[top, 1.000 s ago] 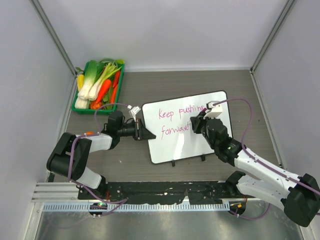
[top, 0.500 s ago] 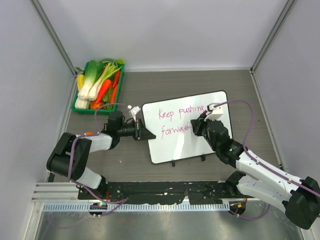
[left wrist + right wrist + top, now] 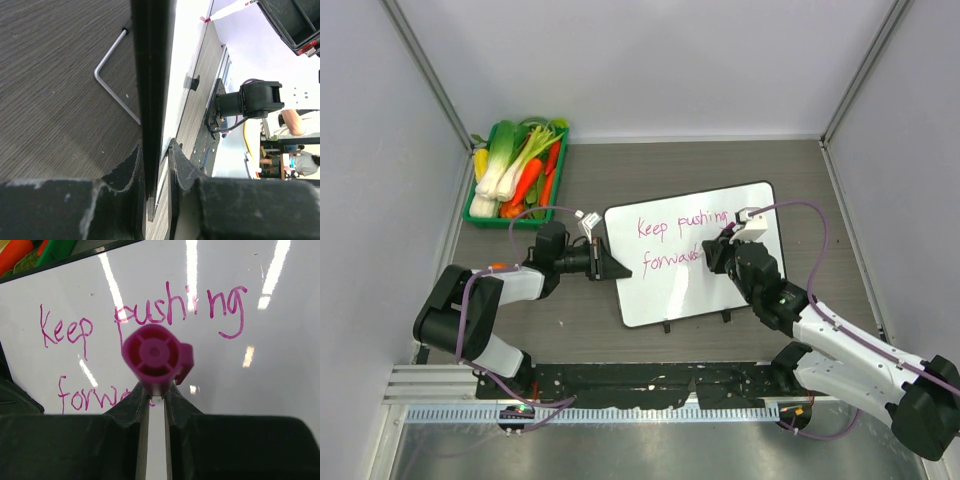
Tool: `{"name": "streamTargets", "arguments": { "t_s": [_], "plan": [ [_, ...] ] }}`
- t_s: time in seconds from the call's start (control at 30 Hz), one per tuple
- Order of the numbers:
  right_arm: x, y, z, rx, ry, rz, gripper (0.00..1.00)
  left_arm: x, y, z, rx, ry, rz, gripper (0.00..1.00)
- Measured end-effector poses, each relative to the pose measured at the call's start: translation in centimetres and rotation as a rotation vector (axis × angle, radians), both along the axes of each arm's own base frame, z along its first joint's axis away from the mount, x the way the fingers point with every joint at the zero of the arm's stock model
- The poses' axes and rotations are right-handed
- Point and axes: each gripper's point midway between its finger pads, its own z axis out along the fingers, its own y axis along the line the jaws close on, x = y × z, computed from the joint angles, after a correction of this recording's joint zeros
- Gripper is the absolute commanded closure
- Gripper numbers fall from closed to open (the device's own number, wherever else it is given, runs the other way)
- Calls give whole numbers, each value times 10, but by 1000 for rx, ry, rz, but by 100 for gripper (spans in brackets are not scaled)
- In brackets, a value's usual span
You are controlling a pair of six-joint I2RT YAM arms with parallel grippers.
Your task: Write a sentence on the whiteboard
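The whiteboard (image 3: 670, 290) stands upright on the table with "Keep pushing" and the start of "forwar" written on it in magenta. My left gripper (image 3: 608, 268) is shut on the board's left edge. In the left wrist view that dark rim (image 3: 152, 75) runs between the two fingers of the left gripper (image 3: 155, 145). My right gripper (image 3: 712, 252) hovers at the end of the second line, shut on a magenta marker (image 3: 152, 354). The right wrist view looks down the marker's capped back end at the board (image 3: 280, 365); the marker's tip is hidden under the right gripper (image 3: 156, 390).
A green tray (image 3: 510, 222) full of vegetables stands at the back left. Two small black clips (image 3: 667, 326) sit on the board's near edge. The board's bent metal support leg stands behind it. Grey walls close in the table.
My right gripper with the marker has barely moved at the end of the second line. The left gripper and the board have stayed in place.
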Motion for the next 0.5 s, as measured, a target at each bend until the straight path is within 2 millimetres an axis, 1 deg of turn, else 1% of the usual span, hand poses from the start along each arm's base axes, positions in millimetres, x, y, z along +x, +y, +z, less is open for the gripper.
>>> {"name": "streamTargets", "arguments": {
  "t_s": [0.5],
  "plan": [
    [-1,-3,0,-9,6,-6,99,0,0,0,0,0,-1,100]
  ]
}}
